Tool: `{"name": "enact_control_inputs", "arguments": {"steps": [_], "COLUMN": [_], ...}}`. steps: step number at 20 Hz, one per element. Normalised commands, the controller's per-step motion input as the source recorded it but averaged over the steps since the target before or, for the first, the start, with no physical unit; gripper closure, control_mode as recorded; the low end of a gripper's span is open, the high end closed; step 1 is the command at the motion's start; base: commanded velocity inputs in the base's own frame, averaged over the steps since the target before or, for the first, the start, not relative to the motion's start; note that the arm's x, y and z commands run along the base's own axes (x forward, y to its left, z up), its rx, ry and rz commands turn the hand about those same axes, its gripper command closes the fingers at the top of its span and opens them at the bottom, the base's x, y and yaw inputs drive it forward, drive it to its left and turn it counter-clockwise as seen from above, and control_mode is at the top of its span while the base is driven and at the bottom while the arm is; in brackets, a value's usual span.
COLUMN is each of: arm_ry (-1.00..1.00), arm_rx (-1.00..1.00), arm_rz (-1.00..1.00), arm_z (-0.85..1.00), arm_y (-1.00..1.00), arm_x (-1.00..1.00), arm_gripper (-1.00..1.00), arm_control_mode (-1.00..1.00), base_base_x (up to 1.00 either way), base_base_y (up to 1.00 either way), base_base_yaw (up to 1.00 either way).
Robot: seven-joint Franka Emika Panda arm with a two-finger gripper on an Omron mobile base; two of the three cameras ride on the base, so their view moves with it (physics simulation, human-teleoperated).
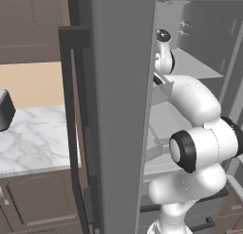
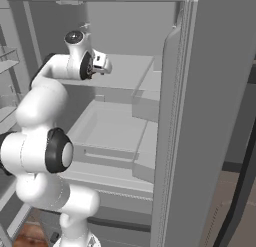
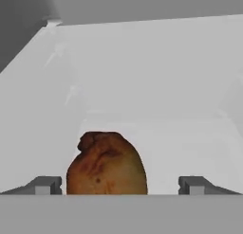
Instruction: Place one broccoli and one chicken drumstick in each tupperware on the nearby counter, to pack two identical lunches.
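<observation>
One chicken drumstick (image 3: 106, 163), dark golden-brown and lumpy, is seen in the hand view on a pale grey shelf (image 3: 156, 86) inside an open refrigerator. It is seen rising from the bottom of that view, with its long axis running up the picture and a small knobbly bump at its upper left; its lower end is cut off by the bottom of the view, so its full length cannot be told.

The drumstick is placed between the two dark fingertips (image 3: 45, 184) of the end effector (image 3: 123, 185), left of the middle: it is close beside the left-hand tip and well apart from the right-hand one. Whether it is touched by the left-hand tip cannot be told.

The end effector is spread wide and nothing is gripped by it. In the right base view, the end effector (image 2: 102, 64) is seen at the end of the white arm, reached in over an upper refrigerator shelf (image 2: 131, 71), with pale drawers below.

In the left base view, the open refrigerator door (image 1: 114, 110) is seen edge-on, and the arm is bent behind it into the cabinet. To the left of the door, a white marble countertop (image 1: 35, 138) is shown above dark brown cabinets, with a dark rounded object (image 1: 5, 110) partly visible at its far left edge.
</observation>
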Motion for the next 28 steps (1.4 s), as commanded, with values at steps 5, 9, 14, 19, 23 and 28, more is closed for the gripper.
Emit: {"name": "enact_control_inputs", "arguments": {"steps": [5,9,14,19,23,28], "arm_ry": [0.01,-0.01,-0.03,0.00,-0.02,-0.06], "arm_rx": [-0.01,0.00,0.00,0.01,0.04,0.01], "arm_rz": [-0.03,0.00,0.00,-0.02,-0.05,0.00], "arm_z": [-0.46,-0.36,-0.25,-0.06,0.00,0.00], "arm_y": [0.00,0.00,0.00,-0.47,-0.85,-0.42], "arm_x": [-0.21,0.04,0.20,-0.40,-1.00,-1.00], "arm_gripper": [1.00,1.00,1.00,1.00,1.00,1.00], "arm_control_mode": [-1.00,-1.00,-1.00,-1.00,-1.00,-1.00], "base_base_x": [0.00,0.00,0.00,0.00,0.00,0.00], "base_base_y": [0.00,0.00,0.00,0.00,0.00,0.00], "base_base_yaw": [0.00,0.00,0.00,0.00,0.00,0.00]}}
